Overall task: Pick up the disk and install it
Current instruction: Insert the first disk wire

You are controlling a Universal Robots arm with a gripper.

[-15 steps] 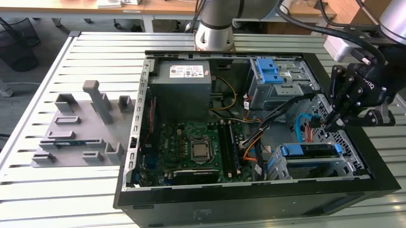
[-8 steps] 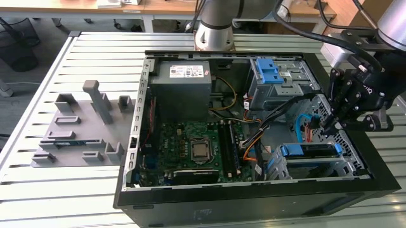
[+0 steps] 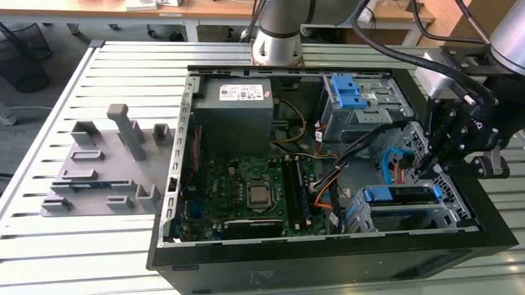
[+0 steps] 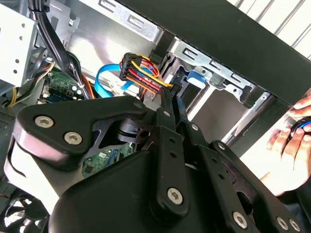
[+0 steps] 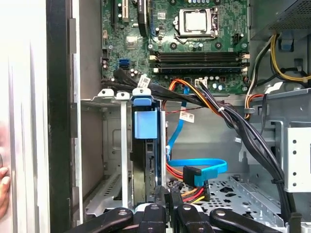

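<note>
Black and multi-linked, the robot's hand (image 3: 447,161) hangs inside the open black computer case (image 3: 328,261), at the exterior view's right, just above the drive cage; its fingers are nearly closed. Beside them a bundle of red, yellow and orange wires (image 4: 143,75) meets a connector. The silver disk in its blue plastic bracket (image 5: 145,145) sits slotted upright in the metal cage (image 5: 104,145), near the green motherboard (image 5: 194,43). A person's hand (image 4: 291,141) rests outside the case.

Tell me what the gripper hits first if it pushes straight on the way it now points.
Probably the bundle of coloured wires with its black plug: in the second wrist view the gripper tips sit right at it, inside the computer case. Depth is unclear, so treat this as likely.
</note>
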